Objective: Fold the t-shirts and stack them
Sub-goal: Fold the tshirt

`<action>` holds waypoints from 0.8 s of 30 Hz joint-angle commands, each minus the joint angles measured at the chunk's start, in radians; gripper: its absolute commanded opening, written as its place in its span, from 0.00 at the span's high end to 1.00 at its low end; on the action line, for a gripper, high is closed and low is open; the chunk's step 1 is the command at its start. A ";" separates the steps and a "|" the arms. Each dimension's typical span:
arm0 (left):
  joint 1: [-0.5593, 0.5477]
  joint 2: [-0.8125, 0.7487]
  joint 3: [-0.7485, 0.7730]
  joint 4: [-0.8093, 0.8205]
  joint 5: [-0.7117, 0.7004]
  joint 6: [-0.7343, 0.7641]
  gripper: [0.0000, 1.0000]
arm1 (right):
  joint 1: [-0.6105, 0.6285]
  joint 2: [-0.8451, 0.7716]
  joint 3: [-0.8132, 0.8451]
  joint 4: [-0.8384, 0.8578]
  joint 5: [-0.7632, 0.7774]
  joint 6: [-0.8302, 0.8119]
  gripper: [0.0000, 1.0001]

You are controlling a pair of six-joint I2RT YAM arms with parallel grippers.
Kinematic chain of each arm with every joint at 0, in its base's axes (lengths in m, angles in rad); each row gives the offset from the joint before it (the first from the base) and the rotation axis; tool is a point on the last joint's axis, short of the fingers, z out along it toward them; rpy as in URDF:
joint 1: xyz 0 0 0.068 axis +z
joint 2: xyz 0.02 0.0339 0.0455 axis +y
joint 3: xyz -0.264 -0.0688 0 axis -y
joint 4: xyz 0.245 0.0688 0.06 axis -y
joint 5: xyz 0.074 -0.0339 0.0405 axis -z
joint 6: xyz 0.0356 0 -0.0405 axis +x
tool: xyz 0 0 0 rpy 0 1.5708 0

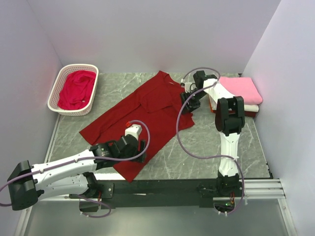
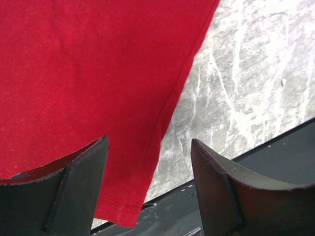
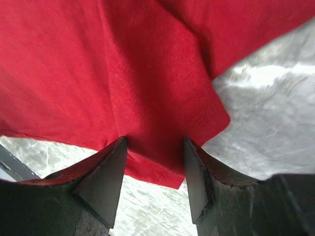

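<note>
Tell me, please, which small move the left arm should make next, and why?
Probably lower the left end effector and close it on the dark red shirt's near edge: its jaws stand open right over that edge, gripping nothing, and the shirt lies spread, unfolded, on the table. The right end effector is closing over a sleeve.

A dark red t-shirt (image 1: 147, 110), crimson t-shirt (image 1: 76, 88), pink t-shirt (image 1: 241, 88), white lattice basket (image 1: 54, 93), grey white-veined table (image 1: 246, 142).
</note>
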 commanded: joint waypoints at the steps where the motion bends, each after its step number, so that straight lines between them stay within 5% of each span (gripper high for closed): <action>1: -0.004 0.002 -0.008 0.050 0.034 -0.008 0.27 | -0.006 -0.061 -0.034 0.010 0.007 -0.022 0.43; 3: -0.003 0.033 -0.018 0.075 0.074 0.006 0.27 | -0.008 -0.076 -0.063 0.019 0.014 -0.023 0.51; 5: -0.003 0.091 -0.015 0.081 0.091 0.014 0.27 | -0.008 -0.110 -0.081 0.019 0.015 -0.026 0.75; 9: -0.004 0.200 0.030 0.067 0.085 0.051 0.29 | -0.008 -0.219 -0.205 0.045 0.041 -0.031 1.00; 16: -0.023 0.269 0.080 0.024 0.034 0.088 0.30 | -0.005 -0.490 -0.502 0.070 0.041 -0.049 1.00; 24: -0.047 0.170 0.064 -0.011 0.073 0.074 0.30 | -0.006 -0.740 -0.790 0.039 0.063 -0.072 0.98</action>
